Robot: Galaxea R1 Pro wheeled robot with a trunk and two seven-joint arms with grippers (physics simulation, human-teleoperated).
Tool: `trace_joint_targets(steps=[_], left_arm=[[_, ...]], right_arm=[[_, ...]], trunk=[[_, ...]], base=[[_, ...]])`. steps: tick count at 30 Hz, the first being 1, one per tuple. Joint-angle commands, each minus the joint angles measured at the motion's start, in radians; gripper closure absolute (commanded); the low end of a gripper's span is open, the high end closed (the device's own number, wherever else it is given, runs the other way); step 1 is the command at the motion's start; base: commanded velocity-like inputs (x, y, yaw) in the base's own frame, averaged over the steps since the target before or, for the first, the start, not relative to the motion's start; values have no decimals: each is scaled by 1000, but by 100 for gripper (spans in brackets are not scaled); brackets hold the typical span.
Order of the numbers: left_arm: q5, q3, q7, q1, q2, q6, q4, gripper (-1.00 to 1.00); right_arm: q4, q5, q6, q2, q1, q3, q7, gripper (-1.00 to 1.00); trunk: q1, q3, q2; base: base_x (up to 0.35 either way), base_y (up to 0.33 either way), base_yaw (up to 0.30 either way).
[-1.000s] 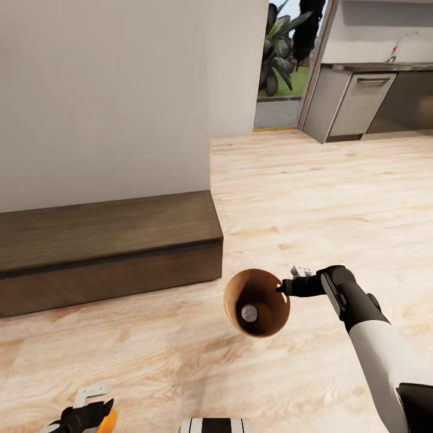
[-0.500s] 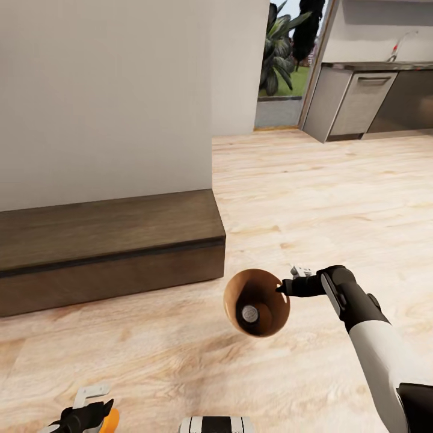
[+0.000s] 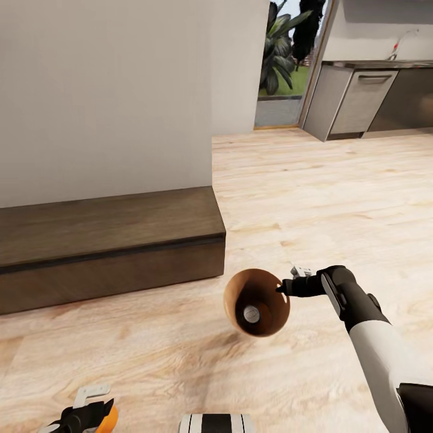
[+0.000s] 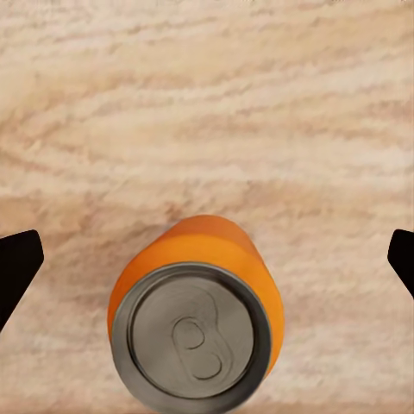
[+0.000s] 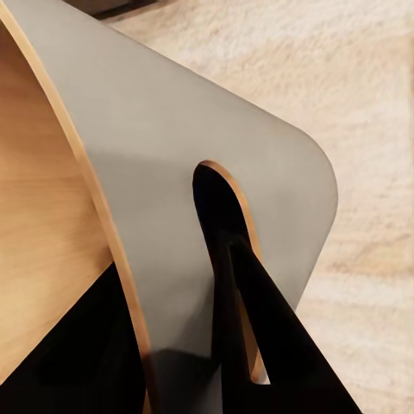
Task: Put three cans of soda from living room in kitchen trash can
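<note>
- compared with a second ago the whole head view has slid a bit: the dark wooden step (image 3: 108,243) and the wall corner sit slightly further right in frame, so that's the camera shifting, while the arms and the bin look the same as before
- right gripper (image 3: 282,287) is pinched onto the rim of the tash can (image 3: 257,302), carrying it off the wood floor (image 3: 325,198) with its mouth tipped toward the camera
- right wrist view backs that up: one dark finger (image 5: 259,328) runs along the grey outer wall (image 5: 198,155), the other dark one is down against the brown inside
- one can (image 3: 250,313) is lying in the bottom of the bin, silvery top showing, can't tell its colour
- left gripper (image 3: 90,409) is at the bottom edge of the head view open over an orange soda can (image 4: 197,315)
- in the left wrist view the black fingertips (image 4: 17,267) sit wide at each side, well clear of the can, so they're not actually clamping it
- grey kitchen cabinets (image 3: 355,102) and a dark countertop (image 3: 373,64) show past the doorway, top right, well away from the robot
</note>
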Motion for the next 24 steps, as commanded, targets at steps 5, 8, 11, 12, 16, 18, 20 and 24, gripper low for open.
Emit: trace_joint_targets(steps=[5, 8, 11, 12, 16, 18, 20, 24], left_arm=[[0, 0, 0, 0, 0, 0, 1, -100], [0, 0, 0, 0, 0, 0, 3, -100], [0, 0, 0, 0, 0, 0, 1, -100], [-1, 0, 0, 0, 0, 0, 1, -100], [0, 1, 0, 0, 0, 0, 3, -100], [0, 0, 0, 0, 0, 0, 3, -100], [0, 0, 0, 0, 0, 0, 3, -100], [-2, 0, 0, 0, 0, 0, 4, -100]], right_arm=[[0, -19, 7, 0, 1, 0, 2, 100], [0, -19, 7, 0, 1, 0, 2, 100], [0, -19, 7, 0, 1, 0, 2, 100], [0, -19, 7, 0, 1, 0, 2, 100], [0, -19, 7, 0, 1, 0, 3, 100], [0, -19, 7, 0, 1, 0, 3, 100], [0, -19, 7, 0, 1, 0, 3, 100], [0, -19, 7, 1, 1, 0, 3, 100]], trunk=[[0, 0, 0], [8, -6, -14], [8, -6, -14], [8, -6, -14], [8, -6, -14], [8, -6, -14], [8, -6, -14], [8, -6, -14]], base=[[0, 0, 0], [0, 0, 0], [0, 0, 0], [0, 0, 0], [0, 0, 0], [0, 0, 0], [-13, 0, 0], [-134, 0, 0]])
